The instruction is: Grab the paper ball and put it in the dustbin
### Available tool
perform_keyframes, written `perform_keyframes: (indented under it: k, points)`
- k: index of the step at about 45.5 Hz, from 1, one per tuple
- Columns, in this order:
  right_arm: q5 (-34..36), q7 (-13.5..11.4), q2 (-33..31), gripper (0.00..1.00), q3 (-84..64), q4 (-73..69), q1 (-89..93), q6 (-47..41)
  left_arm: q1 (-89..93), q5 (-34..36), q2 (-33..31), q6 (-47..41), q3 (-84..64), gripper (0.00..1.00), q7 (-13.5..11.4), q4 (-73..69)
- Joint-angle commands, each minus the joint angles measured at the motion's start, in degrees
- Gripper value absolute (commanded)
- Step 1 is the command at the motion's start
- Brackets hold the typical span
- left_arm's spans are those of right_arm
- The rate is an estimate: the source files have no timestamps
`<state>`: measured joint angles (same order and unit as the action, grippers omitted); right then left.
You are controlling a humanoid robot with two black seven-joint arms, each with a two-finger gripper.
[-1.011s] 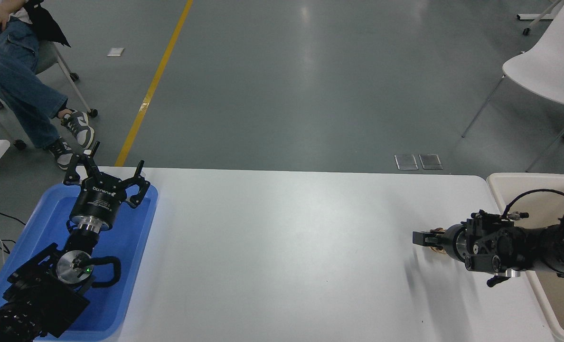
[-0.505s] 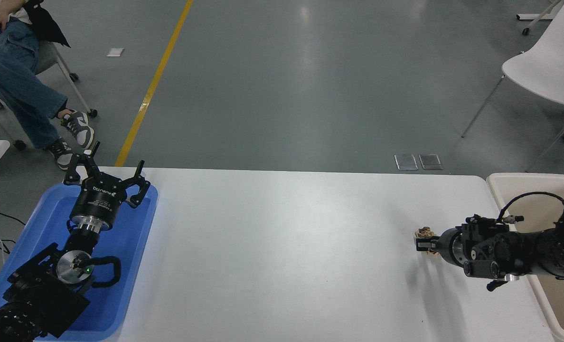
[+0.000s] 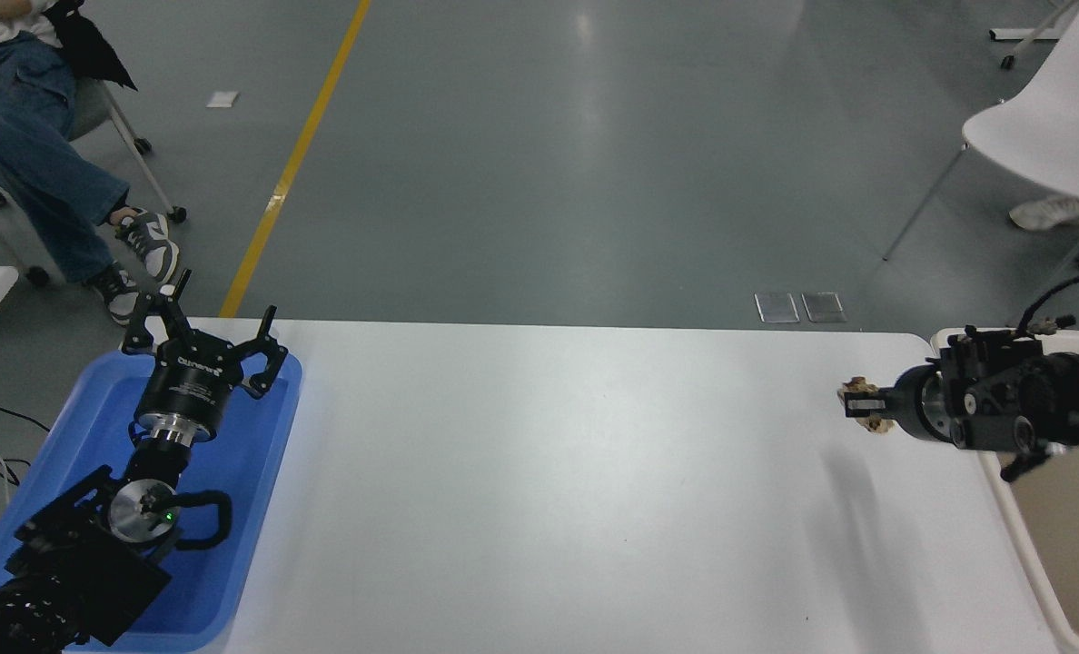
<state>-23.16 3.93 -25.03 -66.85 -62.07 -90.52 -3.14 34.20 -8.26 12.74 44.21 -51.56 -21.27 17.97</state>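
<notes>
Right gripper (image 3: pixel 859 401): fingers drawn close together on the paper ball (image 3: pixel 869 411), pointing toward the table's left side, lifted clear of the surface.
Paper ball: small tan wad with dark patches, pinched at the fingertips, hanging over the table's right end near the far right corner; a faint shadow lies on the white top below it.
Right arm (image 3: pixel 1021 409): comes in from the right edge, lying across the dustbin's far left corner.
Dustbin (image 3: pixel 1062 536): cream bin just beside the table's right edge, partly cut off by the frame; its far rim is partly hidden behind the arm.
Table (image 3: pixel 576 490): white top, bare between the gripper and the bin's rim.
Left gripper (image 3: pixel 203 341): parked at the far left corner, fingers spread wide, holding nothing, above the blue tray (image 3: pixel 249 509).
Blue tray: shallow, at the table's left edge under the left arm.
Beyond the far edge: a seated person (image 3: pixel 22 154) at the left, a white chair (image 3: pixel 1048 136) at the right, a yellow floor line (image 3: pixel 294 163).
</notes>
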Motion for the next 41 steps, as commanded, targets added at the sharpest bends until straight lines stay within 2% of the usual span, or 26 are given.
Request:
perform_keyframes:
  k: [1, 9, 19, 41]
  points:
    - [0.0, -0.2, -4.6, 0.0, -6.6, -11.1, -22.0, -11.1, 0.0, 0.0, 0.0, 0.0, 0.0, 1.0, 0.0, 0.0]
    - [0.0, -0.3, -5.7, 0.0, -10.7, -15.8, -35.3, -17.9, 0.0, 0.0, 0.0, 0.0, 0.0, 1.0, 0.0, 0.0]
    - [0.0, -0.4, -6.3, 0.0, -12.0, -16.2, -43.5, -24.5, 0.0, 0.0, 0.0, 0.0, 0.0, 1.0, -0.1, 0.0]
    - [-0.1, -0.4, -6.3, 0.0, -13.1, -16.8, -46.2, -25.7, 0.0, 0.0, 0.1, 0.0, 0.0, 1.0, 0.0, 0.0]
